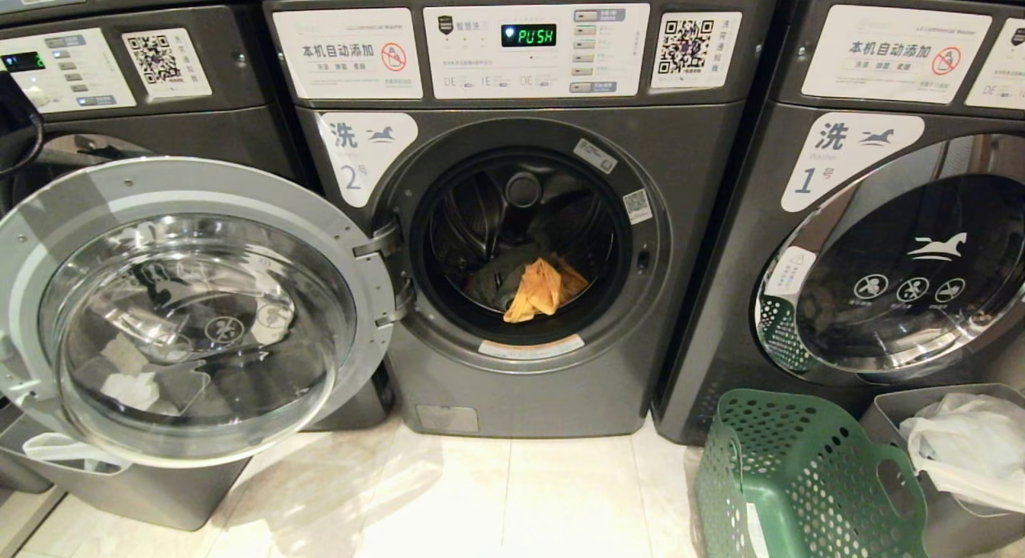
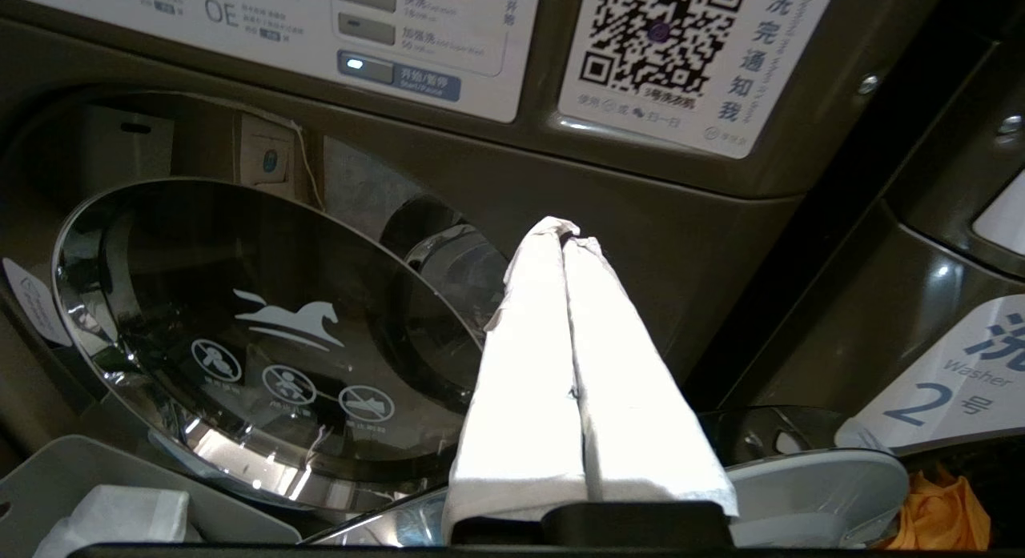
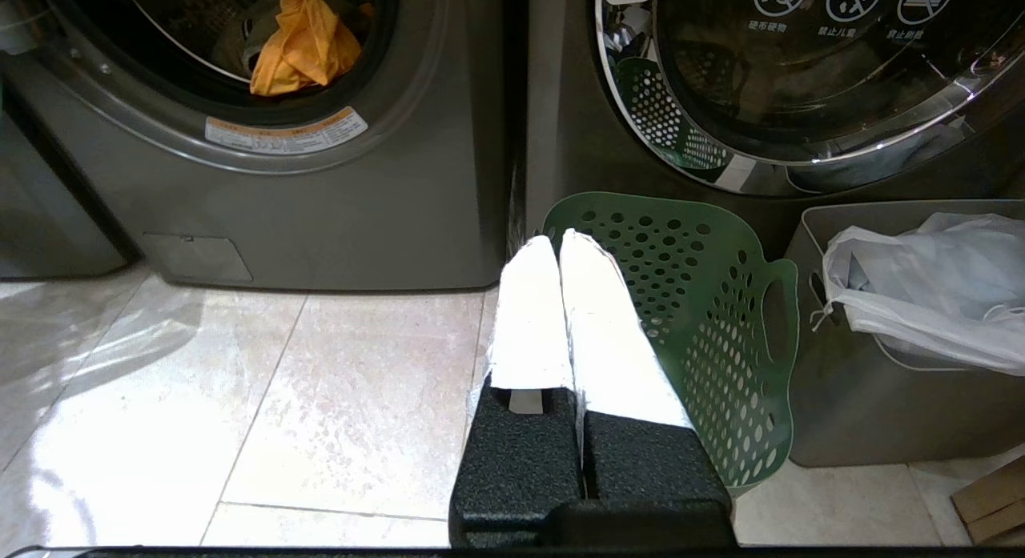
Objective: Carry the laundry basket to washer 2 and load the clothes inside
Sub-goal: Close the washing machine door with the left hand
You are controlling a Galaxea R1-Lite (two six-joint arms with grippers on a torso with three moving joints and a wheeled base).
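Laundry basket (image 1: 801, 478) upright, mouth up, long axis toward washer 2 (image 1: 520, 246); both grippers' fingers pressed together, empty.

The left gripper (image 2: 567, 236) has its white-wrapped fingers (image 2: 528, 366) pressed together, empty, angled upward. The right gripper (image 3: 558, 246) is likewise closed and empty, its fingers (image 3: 604, 334) pointing forward and down, held low.

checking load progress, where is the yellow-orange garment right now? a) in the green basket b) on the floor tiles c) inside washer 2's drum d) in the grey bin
c: the yellow-orange garment lies inside the open drum of washer 2, near the front of the opening, while the laundry basket stands on the floor to the right.
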